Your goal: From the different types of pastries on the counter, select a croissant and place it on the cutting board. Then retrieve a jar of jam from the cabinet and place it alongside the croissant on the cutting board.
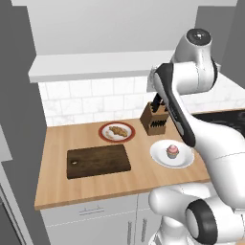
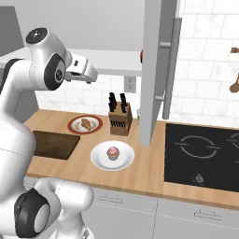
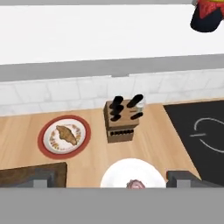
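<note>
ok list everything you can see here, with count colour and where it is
croissant: one, golden-tan, on the red-rimmed plate
red-rimmed plate: one, red rim and pale centre, on the counter behind the cutting board
cutting board: one, dark brown, bare, near the counter's front edge
cupcake: one, pink-frosted, on the white plate
white plate: one, white, to the right of the board
knife block: one, brown with dark handles, by the tiled wall
jar of jam: one, red with dark base, up in the cabinet
cabinet: one, pale grey-white, above the counter
counter: one, light tan wood
cooktop: one, black, right of the counter
gripper: one, dark tips, open, raised above the counter
</note>
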Tool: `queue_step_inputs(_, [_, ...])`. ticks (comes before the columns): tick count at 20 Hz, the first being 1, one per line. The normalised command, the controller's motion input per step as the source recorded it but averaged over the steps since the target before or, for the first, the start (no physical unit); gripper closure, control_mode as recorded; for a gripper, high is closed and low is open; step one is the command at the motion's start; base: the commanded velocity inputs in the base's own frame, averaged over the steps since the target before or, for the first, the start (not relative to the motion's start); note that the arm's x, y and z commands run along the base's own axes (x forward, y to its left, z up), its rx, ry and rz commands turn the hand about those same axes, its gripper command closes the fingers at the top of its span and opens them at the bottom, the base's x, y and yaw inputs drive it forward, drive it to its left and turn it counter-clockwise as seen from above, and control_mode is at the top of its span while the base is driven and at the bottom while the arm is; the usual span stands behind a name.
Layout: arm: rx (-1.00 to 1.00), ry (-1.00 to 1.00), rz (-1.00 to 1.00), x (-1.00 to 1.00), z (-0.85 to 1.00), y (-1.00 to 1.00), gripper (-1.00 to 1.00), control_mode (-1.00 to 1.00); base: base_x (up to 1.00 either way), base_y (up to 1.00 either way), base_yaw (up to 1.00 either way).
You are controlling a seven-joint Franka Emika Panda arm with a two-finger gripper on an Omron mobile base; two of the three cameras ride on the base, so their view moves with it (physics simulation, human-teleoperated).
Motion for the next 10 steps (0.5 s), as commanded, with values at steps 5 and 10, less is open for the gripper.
queue_step_inputs(5, [0.00, -0.07, -0.06, 0.44, 0.91, -0.38, -1.00, -1.00, 0.00, 0.00, 0.00])
queue_step_inputs(10, [-0.03, 0.01, -0.09, 0.36, 0.02, -0.34, -1.00, -1.00, 0.00, 0.00, 0.00])
